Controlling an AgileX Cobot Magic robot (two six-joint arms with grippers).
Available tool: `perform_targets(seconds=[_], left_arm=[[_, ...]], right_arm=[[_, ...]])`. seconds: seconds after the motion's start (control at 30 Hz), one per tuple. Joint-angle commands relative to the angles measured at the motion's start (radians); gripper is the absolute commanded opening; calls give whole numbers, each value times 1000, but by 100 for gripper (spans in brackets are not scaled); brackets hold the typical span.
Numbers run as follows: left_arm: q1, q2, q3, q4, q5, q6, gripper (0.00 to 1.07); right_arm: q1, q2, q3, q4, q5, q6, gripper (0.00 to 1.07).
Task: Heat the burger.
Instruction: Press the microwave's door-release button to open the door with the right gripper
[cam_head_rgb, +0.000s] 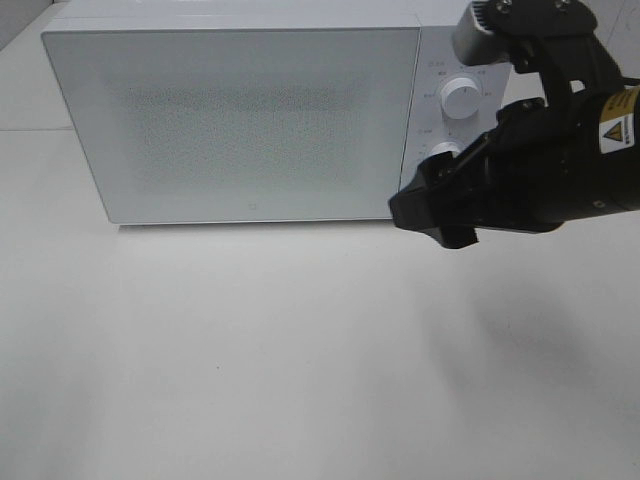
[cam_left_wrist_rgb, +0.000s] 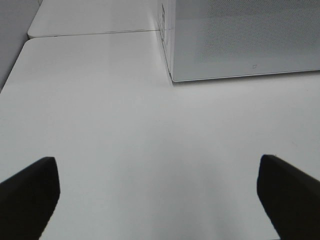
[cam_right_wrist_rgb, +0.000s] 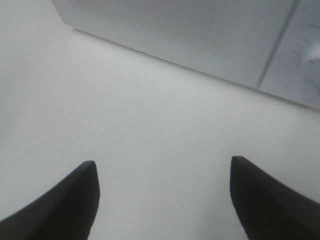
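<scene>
The burger is out of view in every frame. A white microwave stands at the back of the table with its door shut; it also shows in the left wrist view and the right wrist view. Its two white knobs sit on the right panel. My right gripper hangs in front of the microwave's lower right corner, open and empty, as the right wrist view shows. My left gripper is open and empty over the bare table, left of the microwave; it is outside the exterior view.
The white table stretches in front of the microwave. A seam to a second table surface runs behind the left side. The right arm blocks part of the microwave's control panel.
</scene>
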Motion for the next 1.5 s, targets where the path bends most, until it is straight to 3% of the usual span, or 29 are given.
perform_targets(seconds=[0.03,0.13,0.17,0.2,0.23,0.27,0.33,0.43,0.6,0.73,1.07,1.5], left_arm=[[1,-20,1,-2,-1,-5,105],[1,-20,1,-2,-1,-5,105],[1,-20,1,-2,-1,-5,105],[1,-20,1,-2,-1,-5,105],[1,-20,1,-2,-1,-5,105],[1,-20,1,-2,-1,-5,105],[1,-20,1,-2,-1,-5,105],[1,-20,1,-2,-1,-5,105],[1,-20,1,-2,-1,-5,105],[1,-20,1,-2,-1,-5,105],[1,-20,1,-2,-1,-5,105],[1,-20,1,-2,-1,-5,105]], right_arm=[[-71,-12,-17,-70,145,68,74],[-163,-12,-17,-106,218,75,80],[-251,-9,-17,-123,234,75,82],[-251,-9,-17,-123,234,75,82],[-351,-9,-17,-123,234,74,81],[-351,-9,-17,-123,234,74,81],[-483,-9,-17,-120,273,62,81],[-545,-13,-17,-120,359,45,80],[-548,-54,-15,-94,464,16,77],[-548,-209,37,-30,492,-18,75],[-548,-587,124,-37,600,-19,75],[-548,-884,154,-41,696,-130,75]])
